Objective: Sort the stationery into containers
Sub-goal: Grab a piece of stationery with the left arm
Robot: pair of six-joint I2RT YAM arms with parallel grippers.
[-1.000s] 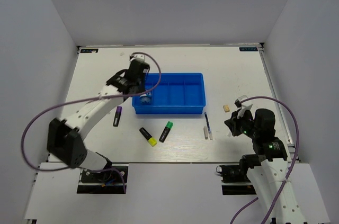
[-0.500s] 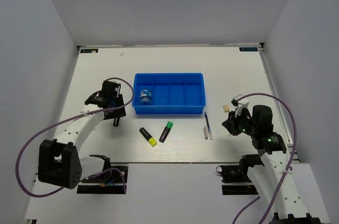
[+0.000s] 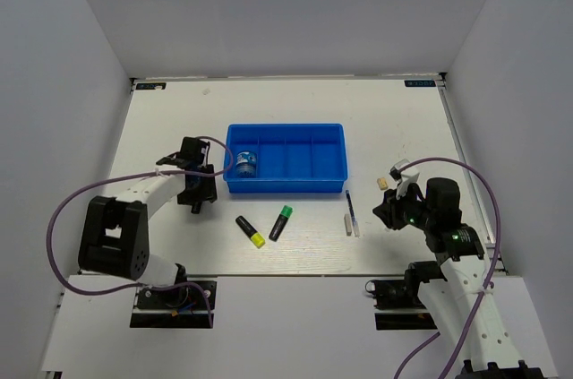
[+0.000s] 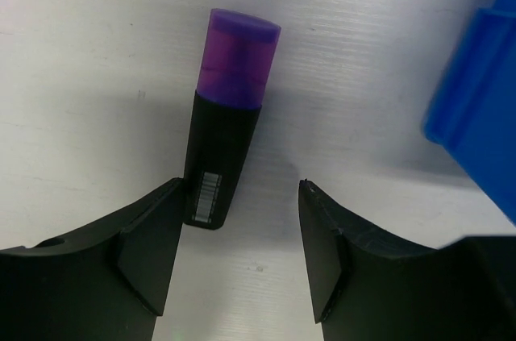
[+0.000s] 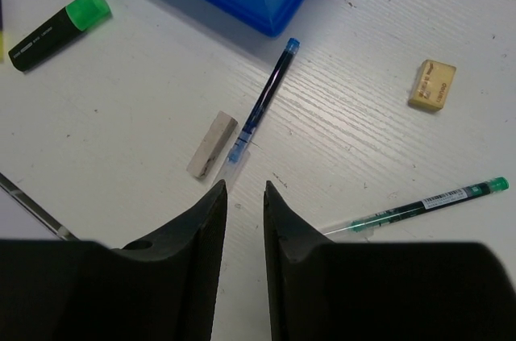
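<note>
The blue tray (image 3: 315,184) stands mid-table, with the small blue-white bottle (image 3: 246,164) in its leftmost compartment. My left gripper (image 4: 242,188) is open just left of the tray (image 4: 484,107). It hangs over the purple-capped highlighter (image 4: 230,107), whose rear end lies by the left finger. In front of the tray lie the yellow-capped highlighter (image 3: 250,230) and the green-capped one (image 3: 281,222). My right gripper (image 5: 245,186) has its jaws a narrow gap apart with nothing between them. Just beyond it lie the blue pen (image 5: 262,103) and the white stick (image 5: 212,144), with the beige eraser (image 5: 432,84) further right.
A thin green pen (image 5: 419,204) lies on the table to the right of my right gripper. The table ends at white walls on the left, right and far sides. The left arm's cable (image 3: 63,209) loops over the table's left part.
The left arm pulled back from the tray, leaving the bottle in it, and came down over the purple highlighter with its jaws opened. The right gripper's jaws parted a little.
</note>
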